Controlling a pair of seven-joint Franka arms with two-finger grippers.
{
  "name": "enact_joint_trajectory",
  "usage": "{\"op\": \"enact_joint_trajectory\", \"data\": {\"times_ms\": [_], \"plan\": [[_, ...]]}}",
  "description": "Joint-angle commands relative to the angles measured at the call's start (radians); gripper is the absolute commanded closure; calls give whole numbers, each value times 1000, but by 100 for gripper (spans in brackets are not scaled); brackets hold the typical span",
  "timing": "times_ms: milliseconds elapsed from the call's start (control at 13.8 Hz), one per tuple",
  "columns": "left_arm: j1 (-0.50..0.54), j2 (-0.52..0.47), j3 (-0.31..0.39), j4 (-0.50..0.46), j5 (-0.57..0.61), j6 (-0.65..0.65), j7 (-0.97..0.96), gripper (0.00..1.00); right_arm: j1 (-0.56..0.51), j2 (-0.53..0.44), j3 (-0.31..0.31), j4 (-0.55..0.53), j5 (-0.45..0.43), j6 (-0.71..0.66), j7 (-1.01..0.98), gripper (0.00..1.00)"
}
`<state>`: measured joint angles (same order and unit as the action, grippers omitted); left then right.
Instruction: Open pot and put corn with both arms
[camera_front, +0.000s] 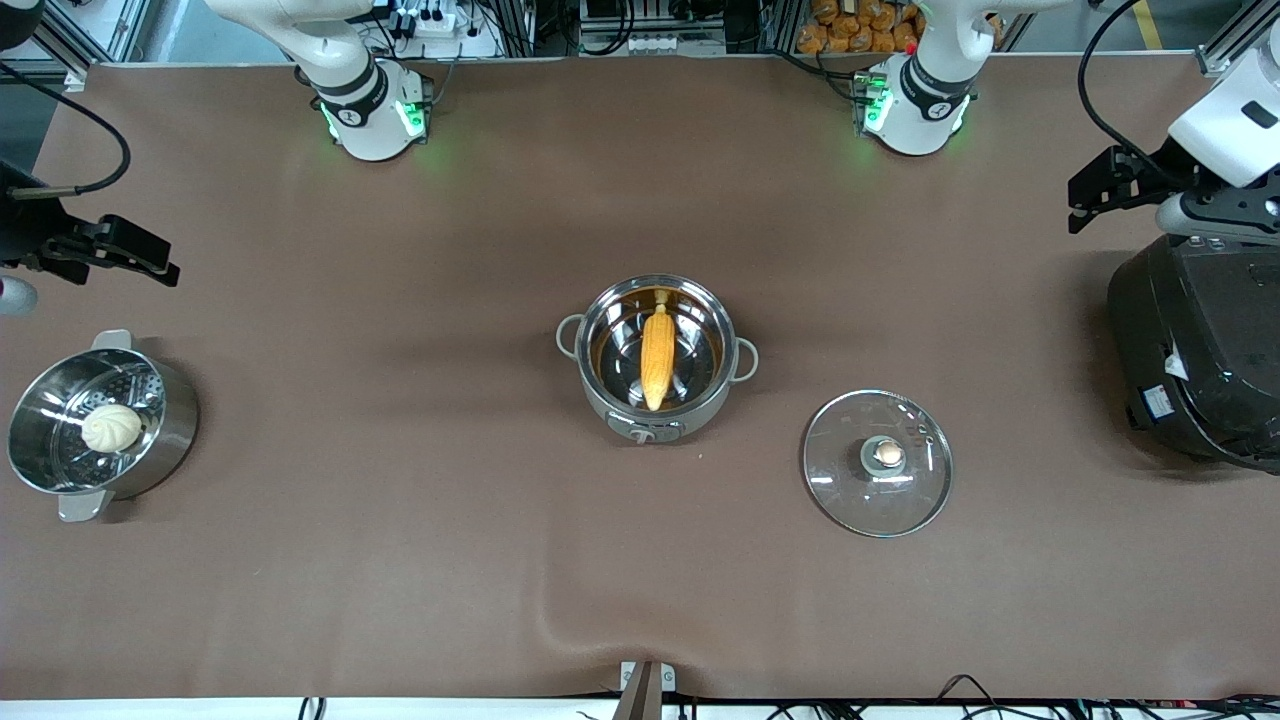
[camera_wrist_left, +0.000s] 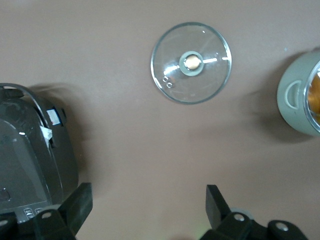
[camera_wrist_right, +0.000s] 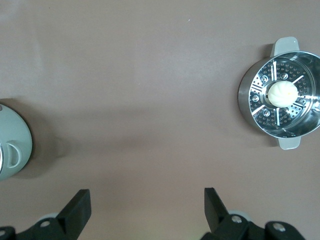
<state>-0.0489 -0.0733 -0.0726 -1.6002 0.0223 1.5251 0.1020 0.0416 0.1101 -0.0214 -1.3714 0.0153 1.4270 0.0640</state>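
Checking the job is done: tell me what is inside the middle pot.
The pot holds one corn cob, lying on the shiny bottom, stem end toward the arms' bases. Its glass lid lies on the table beside it. The strip of bottom under the cob is hidden.

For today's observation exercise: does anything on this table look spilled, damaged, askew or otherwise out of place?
Nothing stands out. The corn lies inside the open pot, and the glass lid rests flat on the table beside it, toward the left arm's end. Left gripper and right gripper wait open and empty.

Brown table (camera_front: 400, 580), pot (camera_front: 690, 415), lid (camera_front: 845, 495) (upright), steamer (camera_front: 175, 420), rice cooker (camera_front: 1190, 350)
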Motion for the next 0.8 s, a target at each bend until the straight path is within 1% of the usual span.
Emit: {"op": "enact_joint_trajectory", "data": {"times_ms": [0, 724], "plan": [[-9, 18, 0, 28, -22, -26, 22, 0, -25, 3, 18, 6, 6, -3, -16, 0], [3, 17, -3, 26, -22, -26, 15, 0, -43, 5, 17, 8, 5, -8, -15, 0]]}}
